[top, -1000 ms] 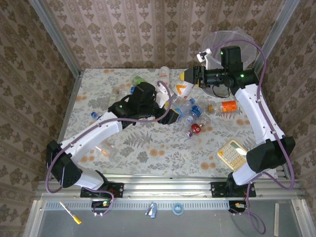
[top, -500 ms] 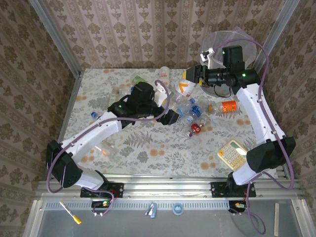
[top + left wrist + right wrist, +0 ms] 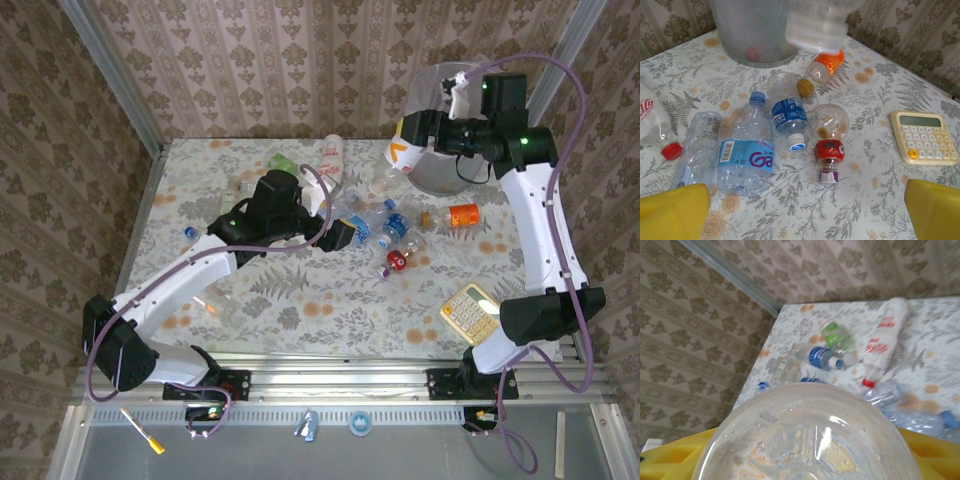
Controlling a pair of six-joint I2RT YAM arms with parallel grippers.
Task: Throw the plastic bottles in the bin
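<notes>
Left hand point(image 3: 340, 236), fingers spread and empty, hovers over plastic bottles point(image 3: 746, 150) strewn on the tabletop point(image 3: 300, 300), the nearest lying lengthwise just ahead. Right hand point(image 3: 425, 135), the nearer to the bin point(image 3: 445, 182), clasps an orange-marked bottle point(image 3: 402, 150) beside its left rim, the bin's mouth just rightward.

This looks like a robotics test cell dressed up as a room of a home, not a real home. The walls are flat panels covered with brown patterned wallpaper point(image 3: 250, 60), and they stand between bare aluminium posts point(image 3: 108, 75). The desk point(image 3: 300, 300) carries a flowered cloth, yet at its near edge a metal rail point(image 3: 330, 378) holds two white and black arms point(image 3: 175, 285) with purple cables point(image 3: 88, 368). Household things are on the desk: plastic bottles point(image 3: 746, 155), a beige calculator point(image 3: 471, 311) and a bin point(image 3: 755, 30).
</notes>
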